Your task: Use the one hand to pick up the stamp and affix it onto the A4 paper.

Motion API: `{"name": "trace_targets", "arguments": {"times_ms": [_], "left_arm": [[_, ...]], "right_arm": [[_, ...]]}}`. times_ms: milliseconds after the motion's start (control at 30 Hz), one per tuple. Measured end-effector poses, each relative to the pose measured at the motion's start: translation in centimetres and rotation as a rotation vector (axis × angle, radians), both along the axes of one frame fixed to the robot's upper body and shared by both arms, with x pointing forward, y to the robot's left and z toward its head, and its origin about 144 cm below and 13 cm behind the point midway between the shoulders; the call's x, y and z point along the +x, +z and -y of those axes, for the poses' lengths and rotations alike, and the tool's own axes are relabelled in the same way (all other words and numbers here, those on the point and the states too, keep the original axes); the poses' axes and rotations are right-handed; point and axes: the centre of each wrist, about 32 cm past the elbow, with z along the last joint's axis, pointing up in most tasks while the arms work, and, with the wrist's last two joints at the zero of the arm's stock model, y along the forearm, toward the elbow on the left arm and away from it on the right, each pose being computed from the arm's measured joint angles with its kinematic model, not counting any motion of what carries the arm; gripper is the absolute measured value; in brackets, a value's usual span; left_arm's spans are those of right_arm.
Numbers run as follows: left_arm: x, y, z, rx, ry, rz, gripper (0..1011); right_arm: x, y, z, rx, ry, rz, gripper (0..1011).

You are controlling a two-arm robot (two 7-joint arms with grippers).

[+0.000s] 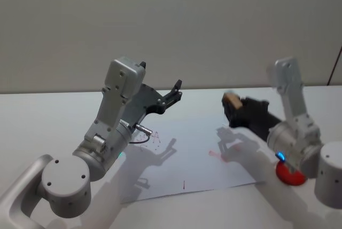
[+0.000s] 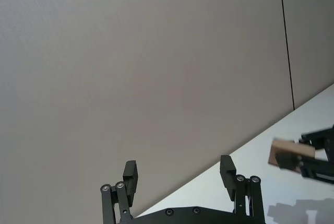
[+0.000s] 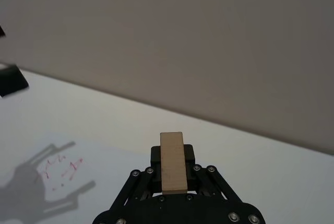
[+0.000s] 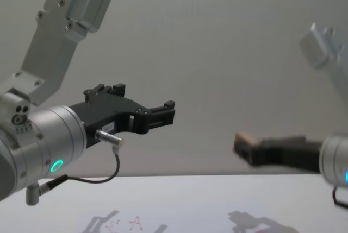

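Right claw [image 1: 230, 105] grips the stamp [image 1: 231, 99] above the paper's [image 1: 187, 167] right part, a red disc [image 1: 288, 176] nearby; left claw [image 1: 176, 91] hangs wide farther left.

Clear air separates the right gripper [image 1: 233, 106], raised with the stamp [image 1: 230, 99] clamped in it, from the A4 paper [image 1: 203, 173] below; the sheet's middle and near edge lie bare on the table [image 1: 59, 114]; the left gripper [image 1: 176, 91], fingers spread, hangs over the sheet's far left part, well apart; a red disc [image 1: 287, 176] sits off the right corner.
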Motion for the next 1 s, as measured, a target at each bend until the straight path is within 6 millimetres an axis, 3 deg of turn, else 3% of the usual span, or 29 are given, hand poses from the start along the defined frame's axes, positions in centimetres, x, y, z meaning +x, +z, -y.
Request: {"name": "trace_targets", "arguments": {"times_ms": [300, 467, 1000], "left_arm": [[0.0, 0.0, 0.0, 0.0, 0.0, 0.0, 1001], [0.0, 0.0, 0.0, 0.0, 0.0, 0.0, 1001], [0.0, 0.0, 0.0, 0.0, 0.0, 0.0, 1001]], "right_arm": [[-1.0, 3.4, 0.6, 0.11, -0.062, 0.088, 219], [-2.2, 4.3, 1.5, 0.142, -0.11, 0.079, 219], [-6.5, 3.8, 4.2, 0.135, -0.204, -0.074, 219]]}}
